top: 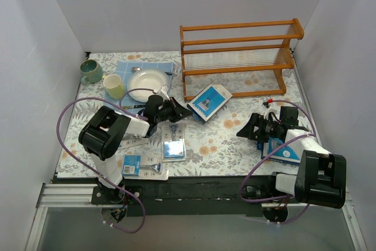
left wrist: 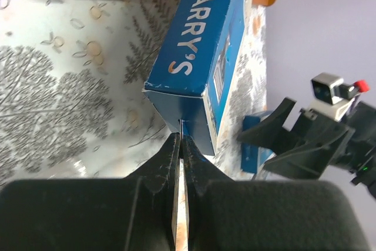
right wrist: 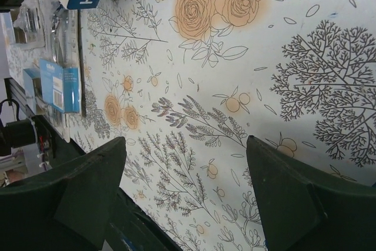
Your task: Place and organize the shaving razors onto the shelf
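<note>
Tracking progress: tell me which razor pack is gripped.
The Harry's pack before the shelf, pinched by the left gripper; the others lie free on the table.

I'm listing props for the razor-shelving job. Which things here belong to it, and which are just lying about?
Job: shelf; held razor pack, pinched in the left hand; middle razor pack; front-left razor pack; right razor pack.
Lying about: green mug; pale cup; white plate; blue cloth.

Shelf (top: 238, 70): orange-brown wood, smooth, semi-gloss; tiers of pale thin rods.
Razor pack (left wrist: 200, 39) nearest the shelf: glossy blue printed card.
Table (right wrist: 235, 116): matt floral-printed cover.
Left pincer (left wrist: 180, 142): matt black plastic.
</note>
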Controlling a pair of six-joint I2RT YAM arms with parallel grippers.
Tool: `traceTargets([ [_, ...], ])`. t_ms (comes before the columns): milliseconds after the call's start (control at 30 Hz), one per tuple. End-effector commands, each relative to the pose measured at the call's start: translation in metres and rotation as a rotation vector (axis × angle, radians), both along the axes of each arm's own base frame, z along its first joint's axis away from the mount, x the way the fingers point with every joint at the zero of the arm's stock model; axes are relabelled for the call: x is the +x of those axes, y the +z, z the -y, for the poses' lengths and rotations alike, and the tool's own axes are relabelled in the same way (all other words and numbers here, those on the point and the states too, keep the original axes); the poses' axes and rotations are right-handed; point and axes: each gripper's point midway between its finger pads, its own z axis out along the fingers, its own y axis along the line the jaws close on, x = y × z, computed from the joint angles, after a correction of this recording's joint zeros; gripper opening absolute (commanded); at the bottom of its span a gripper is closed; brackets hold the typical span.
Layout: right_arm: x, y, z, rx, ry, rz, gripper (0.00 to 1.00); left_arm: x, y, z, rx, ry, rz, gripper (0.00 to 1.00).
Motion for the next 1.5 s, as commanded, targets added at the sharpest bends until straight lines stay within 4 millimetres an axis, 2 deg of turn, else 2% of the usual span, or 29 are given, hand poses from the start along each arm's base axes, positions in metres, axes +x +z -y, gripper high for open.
traceTargets([
  [0, 0.015, 0.014, -0.002, 0.030, 0.023, 0.051, 0.88, 0.022, 0.038, 0.003, -0.074, 0.086, 0.018, 0.00],
  [33, 0.019, 0.019, -0.003, 0.032, 0.038, 0.073, 0.86, 0.022, 0.042, 0.003, -0.084, 0.085, 0.017, 0.00],
  [67, 0.029, 0.029, -0.005, 0.030, 0.074, 0.134, 0.79, 0.020, 0.048, 0.004, -0.094, 0.079, 0.022, 0.00],
  [133, 0.038, 0.039, -0.016, -0.001, 0.139, 0.197, 0.71, 0.012, 0.055, 0.006, -0.112, 0.040, 0.026, 0.00],
  [200, 0.055, 0.048, -0.024, -0.037, 0.161, 0.267, 0.53, 0.004, 0.052, 0.005, -0.109, 0.006, 0.018, 0.00],
  [233, 0.054, 0.049, -0.041, -0.039, 0.217, 0.289, 0.46, -0.003, 0.051, 0.006, -0.113, -0.029, 0.015, 0.00],
  [267, 0.058, 0.046, -0.046, -0.064, 0.227, 0.307, 0.37, -0.006, 0.047, 0.004, -0.099, -0.042, 0.019, 0.00],
  [300, 0.065, 0.047, -0.052, -0.091, 0.245, 0.365, 0.34, -0.007, 0.047, 0.004, -0.097, -0.047, 0.023, 0.00],
  [333, 0.064, 0.045, -0.067, -0.118, 0.291, 0.407, 0.29, -0.009, 0.046, 0.004, -0.096, -0.052, 0.022, 0.00],
  [367, 0.073, 0.036, -0.065, -0.197, 0.265, 0.423, 0.20, -0.010, 0.045, 0.004, -0.094, -0.057, 0.021, 0.00],
  [433, 0.084, 0.032, -0.076, -0.260, 0.264, 0.482, 0.14, -0.009, 0.046, 0.005, -0.093, -0.063, 0.026, 0.00],
  [467, 0.095, 0.024, -0.069, -0.330, 0.215, 0.478, 0.10, -0.009, 0.046, 0.004, -0.092, -0.063, 0.023, 0.00],
  [633, 0.126, 0.027, -0.072, -0.433, 0.176, 0.550, 0.09, -0.004, 0.050, 0.006, -0.093, -0.071, 0.042, 0.00],
  [767, 0.148, 0.012, -0.070, -0.486, 0.154, 0.559, 0.09, -0.007, 0.048, 0.005, -0.093, -0.077, 0.038, 0.00],
  [900, 0.163, 0.020, -0.087, -0.435, 0.168, 0.610, 0.11, -0.009, 0.048, 0.004, -0.103, -0.078, 0.041, 0.00],
  [1000, 0.175, 0.033, -0.098, -0.409, 0.150, 0.645, 0.12, -0.009, 0.047, 0.001, -0.102, -0.068, 0.038, 0.00],
  [1100, 0.181, 0.045, -0.108, -0.388, 0.148, 0.675, 0.13, -0.006, 0.039, -0.005, -0.091, -0.021, -0.007, 0.02],
  [1133, 0.183, 0.047, -0.109, -0.378, 0.141, 0.672, 0.14, -0.005, 0.037, -0.007, -0.087, -0.004, -0.021, 0.12],
  [1233, 0.184, 0.053, -0.120, -0.336, 0.138, 0.667, 0.15, -0.005, 0.027, -0.008, -0.078, 0.010, -0.035, 0.24],
  [1367, 0.183, 0.046, -0.129, -0.322, 0.143, 0.650, 0.17, -0.001, 0.016, -0.001, -0.067, 0.004, -0.049, 0.24],
  [1433, 0.184, 0.044, -0.132, -0.317, 0.146, 0.645, 0.17, 0.002, 0.019, 0.006, -0.073, -0.017, -0.029, 0.24],
  [1467, 0.184, 0.040, -0.132, -0.317, 0.153, 0.637, 0.18, 0.002, 0.013, 0.009, -0.066, -0.026, -0.037, 0.24],
])
